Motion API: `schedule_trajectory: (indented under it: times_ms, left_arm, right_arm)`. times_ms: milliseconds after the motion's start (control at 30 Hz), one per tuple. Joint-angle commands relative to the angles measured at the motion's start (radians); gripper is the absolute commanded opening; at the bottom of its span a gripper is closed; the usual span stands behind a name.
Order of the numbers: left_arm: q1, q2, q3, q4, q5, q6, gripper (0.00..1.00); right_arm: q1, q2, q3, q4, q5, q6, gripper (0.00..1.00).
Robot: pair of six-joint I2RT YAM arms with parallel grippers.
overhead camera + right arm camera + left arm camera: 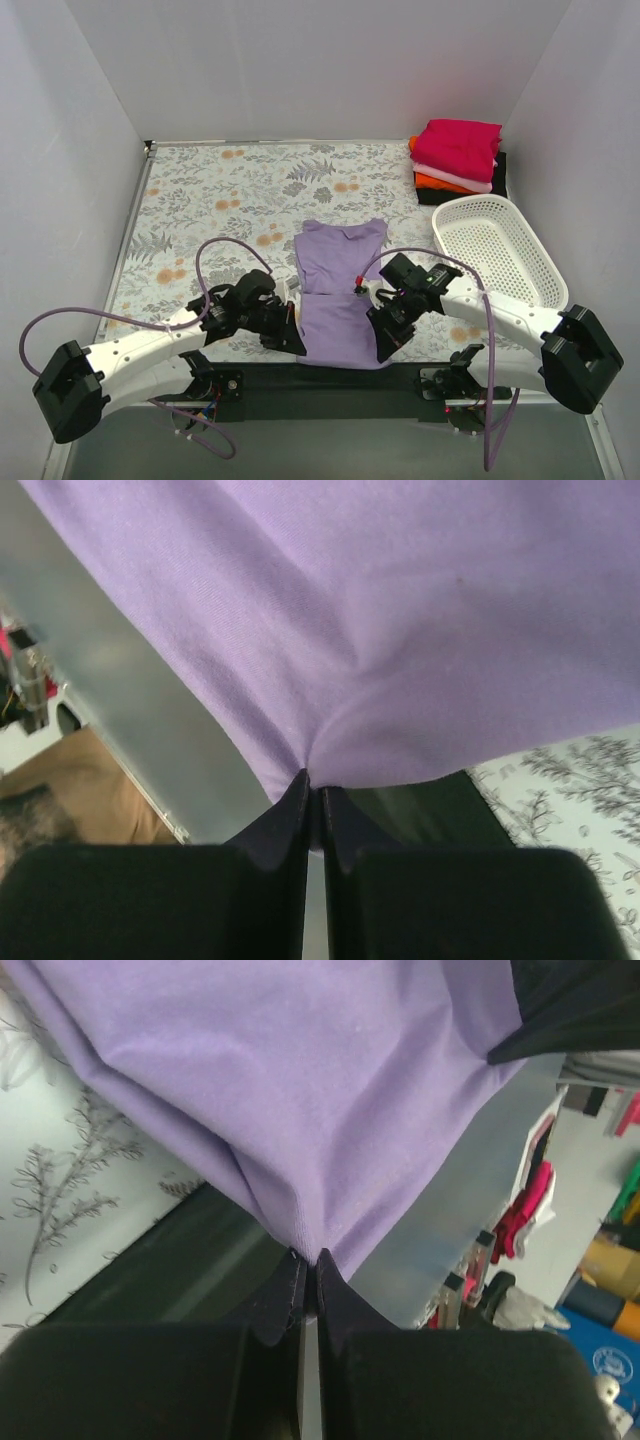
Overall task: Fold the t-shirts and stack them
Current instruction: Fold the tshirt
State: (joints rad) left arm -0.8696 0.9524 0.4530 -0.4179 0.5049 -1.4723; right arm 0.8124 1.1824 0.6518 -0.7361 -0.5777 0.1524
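Observation:
The lavender-purple t-shirt (338, 285) lies lengthwise in the middle of the table, sides folded in, its hem at the near edge. My left gripper (296, 345) is shut on the hem's left corner; the cloth (300, 1110) runs up from the closed jaws (310, 1260). My right gripper (384, 352) is shut on the hem's right corner, the cloth (400, 610) pinched at its fingertips (314, 780). Both corners are lifted slightly off the table. A stack of folded shirts, magenta (458, 145) on top, then pale pink, orange and black, sits at the far right corner.
A white lattice basket (500, 248) stands right of the purple shirt, close to my right arm. The floral tablecloth (220, 200) covers the table. A black strip (330, 378) runs along the near edge. White walls enclose three sides.

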Motion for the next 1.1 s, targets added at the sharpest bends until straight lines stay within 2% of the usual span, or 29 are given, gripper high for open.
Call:
schedule_trajectory:
  times_ms: [0,133,300,467,633,767,833,933,967,1067]
  left_arm:
    - [-0.011,-0.036,0.033,-0.091,0.119,0.035,0.0]
    - [-0.011,-0.086,0.067,-0.113,0.141,0.044,0.0]
    - [-0.011,-0.191,0.121,-0.105,0.15,-0.003,0.0]
    - [-0.009,-0.245,0.144,-0.075,0.185,-0.039,0.0]
    - [-0.011,-0.26,0.145,-0.12,0.19,-0.023,0.0]
    - [-0.009,-0.247,0.15,-0.166,0.236,0.003,0.0]
    - [-0.009,-0.247,0.167,-0.194,0.215,0.009,0.0]
    - [-0.009,-0.241,0.217,-0.214,0.094,0.023,0.0]
    - [-0.009,-0.241,0.222,-0.2,0.024,0.018,0.0]
    - [-0.011,-0.222,0.184,-0.076,-0.043,-0.019,0.0]
  right_arm:
    - [0.008,-0.018,0.069,-0.146,-0.131,-0.079,0.01]
    - [0.011,-0.044,0.141,-0.163,-0.212,-0.09,0.01]
    - [0.01,-0.095,0.262,-0.169,-0.221,-0.067,0.01]
    - [0.01,-0.098,0.311,-0.193,-0.228,-0.062,0.01]
    - [0.01,-0.09,0.333,-0.227,-0.205,-0.065,0.01]
    - [0.01,-0.089,0.328,-0.266,-0.244,-0.08,0.01]
    - [0.01,-0.09,0.338,-0.264,-0.248,-0.079,0.01]
    - [0.007,-0.083,0.367,-0.253,-0.197,-0.083,0.01]
    - [0.001,-0.078,0.373,-0.24,-0.135,-0.082,0.01]
    - [-0.016,-0.087,0.342,-0.133,-0.036,-0.028,0.01]
